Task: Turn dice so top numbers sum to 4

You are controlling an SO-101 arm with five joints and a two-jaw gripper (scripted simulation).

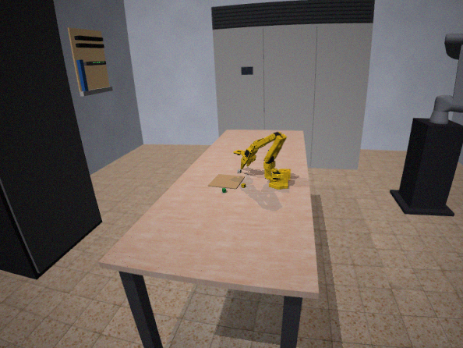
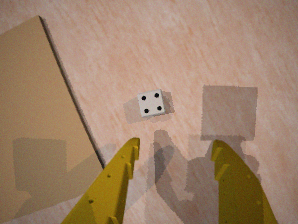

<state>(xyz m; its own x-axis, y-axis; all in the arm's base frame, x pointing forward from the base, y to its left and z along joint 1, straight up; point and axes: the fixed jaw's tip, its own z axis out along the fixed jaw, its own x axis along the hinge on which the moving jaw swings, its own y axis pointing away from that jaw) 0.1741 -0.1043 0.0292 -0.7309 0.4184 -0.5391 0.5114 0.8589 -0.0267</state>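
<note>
A white die lies flat on the table with four pips up, a little beyond the tan mat's far right corner and off the mat. My yellow gripper hovers just above and short of this die. Its fingers stand apart with nothing between them. A green die lies on the table just off the mat's near edge. A yellow die lies on the table just off the mat's right corner. Their top faces are too small to read.
The arm's yellow base stands to the right of the mat. The wooden table stretches far toward the camera. A grey cabinet stands behind the table, and a dark pedestal stands on the floor at the right.
</note>
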